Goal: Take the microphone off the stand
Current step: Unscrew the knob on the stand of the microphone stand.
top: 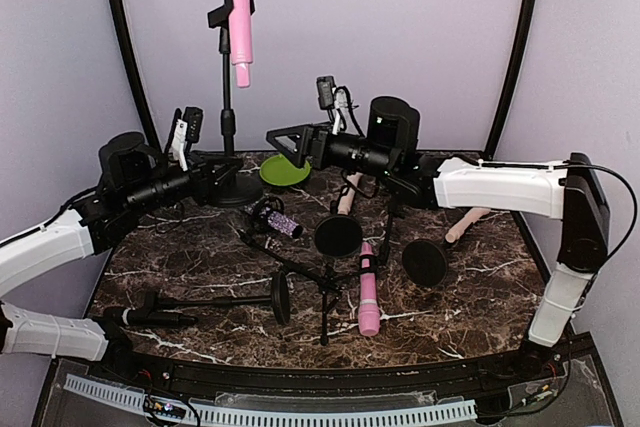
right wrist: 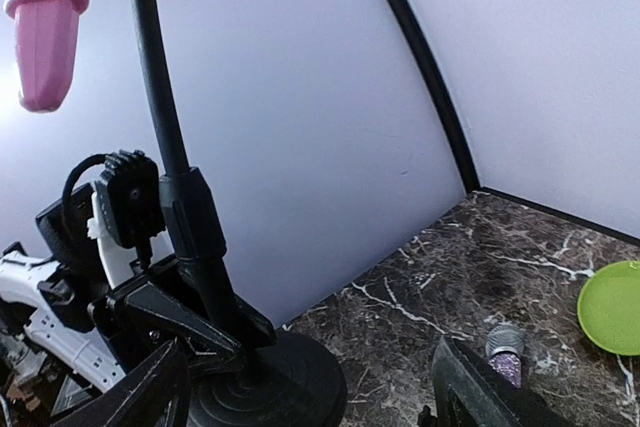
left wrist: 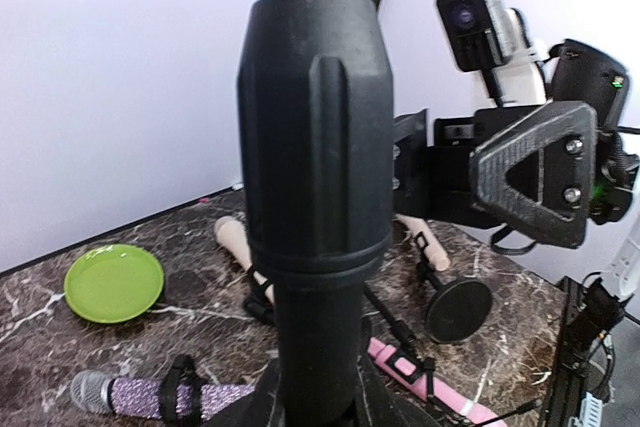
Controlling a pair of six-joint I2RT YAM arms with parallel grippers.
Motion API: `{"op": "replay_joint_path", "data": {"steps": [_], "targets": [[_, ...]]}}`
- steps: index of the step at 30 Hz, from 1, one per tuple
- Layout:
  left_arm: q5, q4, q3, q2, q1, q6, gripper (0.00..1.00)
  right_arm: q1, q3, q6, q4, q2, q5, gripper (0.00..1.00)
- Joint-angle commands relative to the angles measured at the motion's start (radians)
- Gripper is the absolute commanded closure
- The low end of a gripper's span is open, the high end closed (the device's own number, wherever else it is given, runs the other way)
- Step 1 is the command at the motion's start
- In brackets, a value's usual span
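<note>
The pink microphone (top: pixel 238 9) sits in the clip at the top of the upright black stand (top: pixel 227 97), its lower end showing in the right wrist view (right wrist: pixel 44 42). My left gripper (top: pixel 221 175) is shut on the stand's pole just above its round base (top: pixel 238 190). In the left wrist view the pole's thick collar (left wrist: pixel 315 147) fills the middle, with my left gripper (left wrist: pixel 315 402) closed around the pole below it. My right gripper (top: pixel 281 139) hangs open to the right of the stand, well below the microphone. Nothing lies between its fingers (right wrist: pixel 480 397).
A green plate (top: pixel 285 170) lies behind the right gripper. A purple glitter microphone (top: pixel 281 222), a pink microphone on a fallen stand (top: pixel 368 292), toppled stands with round bases (top: pixel 338 235), beige microphones (top: pixel 468 224) and a black microphone (top: pixel 150 317) litter the marble table (top: pixel 200 257).
</note>
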Motion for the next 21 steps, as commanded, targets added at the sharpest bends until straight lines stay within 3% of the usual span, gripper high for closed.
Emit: {"op": "replay_joint_path", "data": {"steps": [1,10,21], "targets": [[-0.155,0.010,0.035,-0.006,-0.002,0.018,1.00,0.038,0.048,-0.016,-0.097,-0.024,0.227,0.15],[-0.183,0.001,0.031,0.021,-0.002,0.009,1.00,0.124,0.194,-0.026,-0.187,0.050,0.301,0.23],[-0.163,0.004,0.032,0.022,-0.001,-0.001,1.00,0.135,0.351,0.038,-0.215,0.175,0.311,0.38]]}}
